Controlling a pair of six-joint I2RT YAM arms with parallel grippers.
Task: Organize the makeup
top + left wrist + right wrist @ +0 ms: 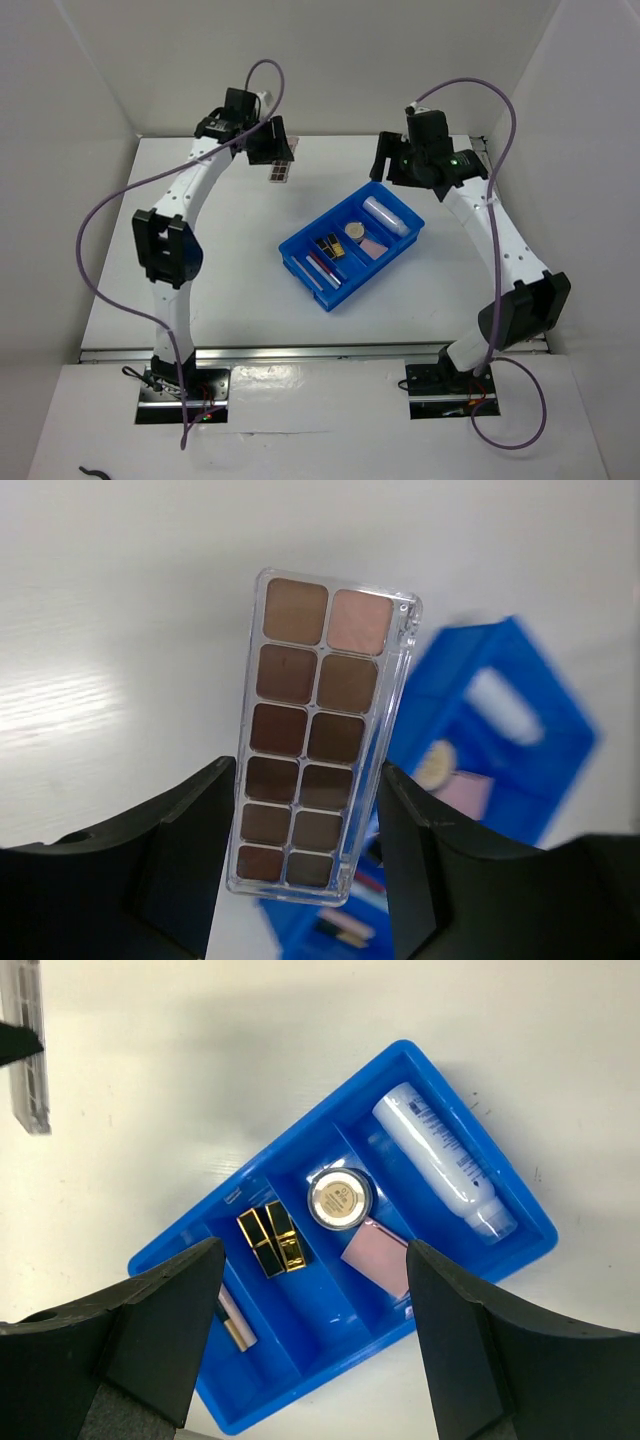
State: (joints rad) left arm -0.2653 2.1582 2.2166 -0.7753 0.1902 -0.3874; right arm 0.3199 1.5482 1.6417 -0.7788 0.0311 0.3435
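Note:
My left gripper [268, 143] is shut on the brown eyeshadow palette [318, 710] and holds it above the table at the far left of the blue bin [300, 268]. The palette [281, 170] also shows at the edge of the right wrist view [25, 1070]. My right gripper [315, 1260] is open and empty above the bin's far end [385, 160]. In the bin lie a clear tube [440, 1160], a round beige compact [340, 1198], a pink square pad [378, 1258], black-gold cases [270, 1238] and a pink stick [232, 1320].
The blue bin [180, 1250] sits slanted at the table's middle, with four long compartments. White walls close in the table at the back and sides. Purple cables loop above both arms.

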